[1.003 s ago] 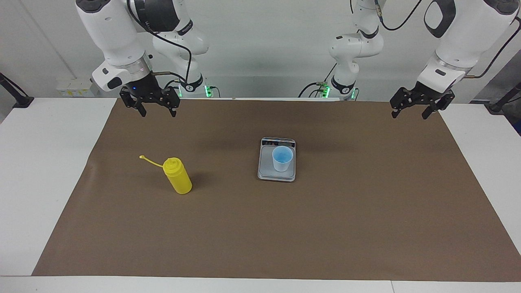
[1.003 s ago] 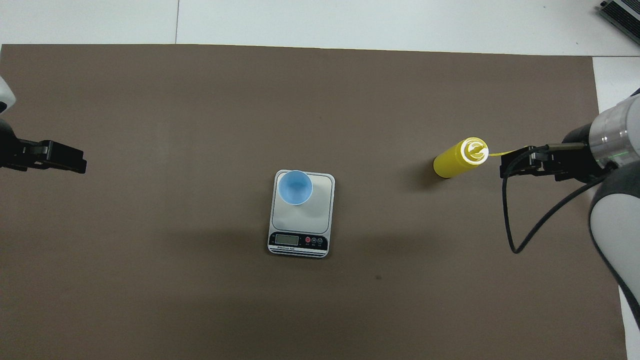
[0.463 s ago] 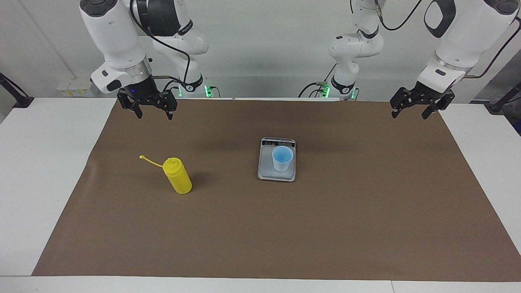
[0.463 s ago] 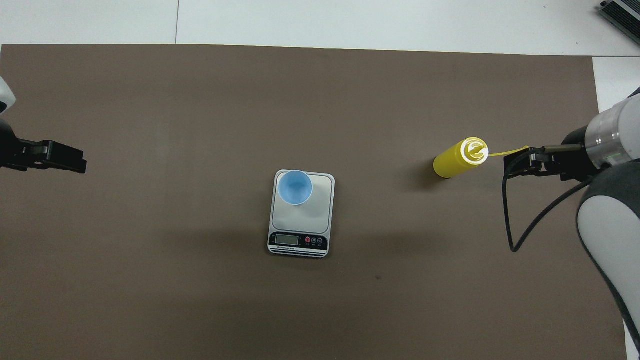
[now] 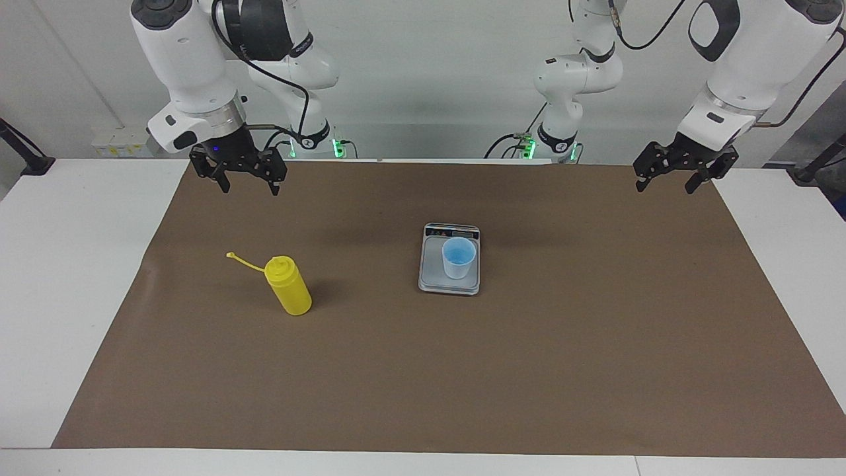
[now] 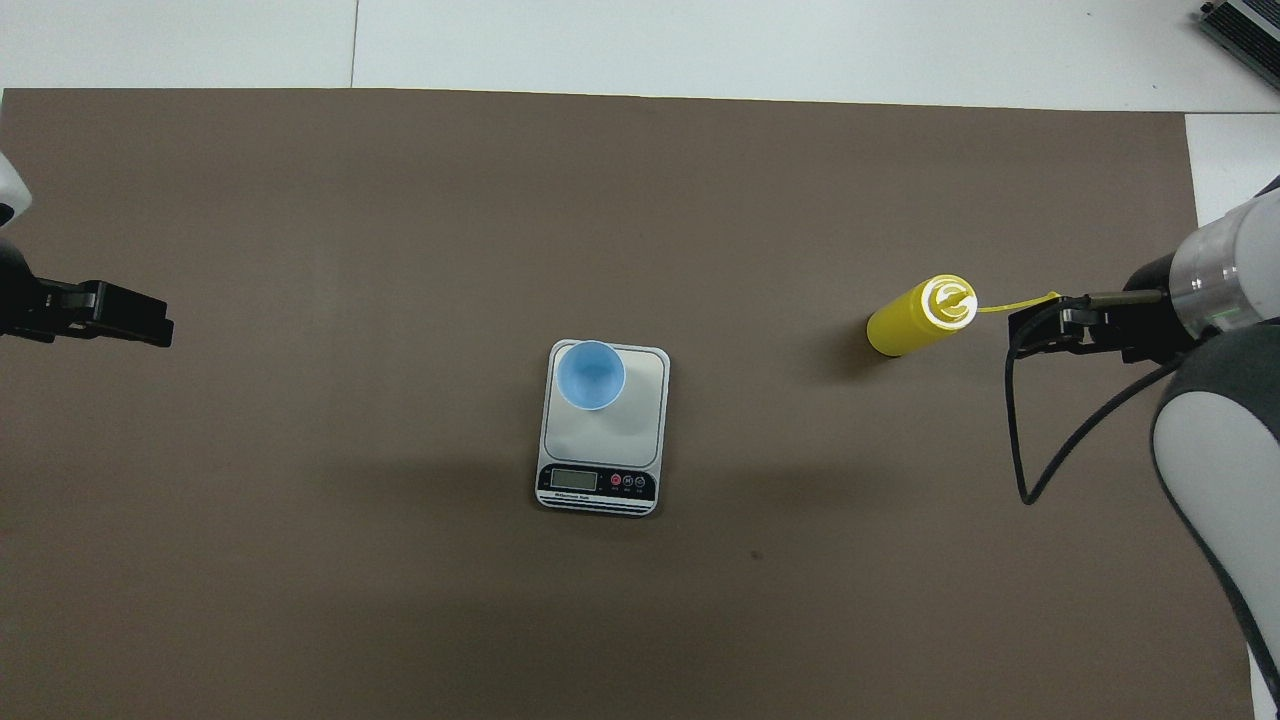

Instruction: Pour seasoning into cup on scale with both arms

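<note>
The seasoning (image 5: 289,287) (image 6: 915,318), a yellow squeeze bottle, stands upright on the brown mat toward the right arm's end, its cap strap sticking out sideways. The light-blue cup (image 5: 458,256) (image 6: 590,374) stands on the silver scale (image 5: 433,276) (image 6: 628,432) at mid-table, on the plate's part away from the display. My right gripper (image 5: 250,188) (image 6: 1040,328) hangs open over the mat at the right arm's end, raised and apart from the bottle. My left gripper (image 5: 665,186) (image 6: 140,325) waits open over the mat at the left arm's end. Neither holds anything.
The brown mat (image 5: 462,370) covers most of the white table (image 5: 59,277). A black cable (image 6: 1020,450) loops down from the right arm's wrist. A grey device (image 6: 1240,30) lies at the table corner farthest from the robots, at the right arm's end.
The right gripper has shifted a little toward the right arm's end of the table. The left arm, bottle, cup and scale have not moved.
</note>
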`<control>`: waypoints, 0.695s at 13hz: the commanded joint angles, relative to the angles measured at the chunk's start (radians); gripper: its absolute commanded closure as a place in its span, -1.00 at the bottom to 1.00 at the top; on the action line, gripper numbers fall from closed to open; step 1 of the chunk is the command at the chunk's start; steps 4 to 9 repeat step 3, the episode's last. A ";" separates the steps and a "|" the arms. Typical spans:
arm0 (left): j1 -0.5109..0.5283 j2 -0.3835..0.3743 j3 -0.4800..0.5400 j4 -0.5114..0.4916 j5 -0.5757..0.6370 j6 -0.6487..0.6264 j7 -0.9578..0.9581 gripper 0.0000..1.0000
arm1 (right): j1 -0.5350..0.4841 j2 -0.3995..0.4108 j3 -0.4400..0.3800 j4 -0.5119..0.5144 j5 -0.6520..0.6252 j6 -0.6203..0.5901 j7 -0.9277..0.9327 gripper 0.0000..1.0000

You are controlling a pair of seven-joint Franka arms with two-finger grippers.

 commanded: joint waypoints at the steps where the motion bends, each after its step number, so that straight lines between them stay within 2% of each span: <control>1: 0.011 -0.021 -0.002 -0.022 -0.009 0.003 0.013 -1.00 | -0.004 -0.021 0.007 -0.026 -0.017 0.010 0.019 -1.00; 9: 0.011 -0.021 -0.002 -0.022 -0.009 0.003 0.013 -1.00 | -0.004 -0.021 0.007 -0.026 -0.017 0.009 0.019 -1.00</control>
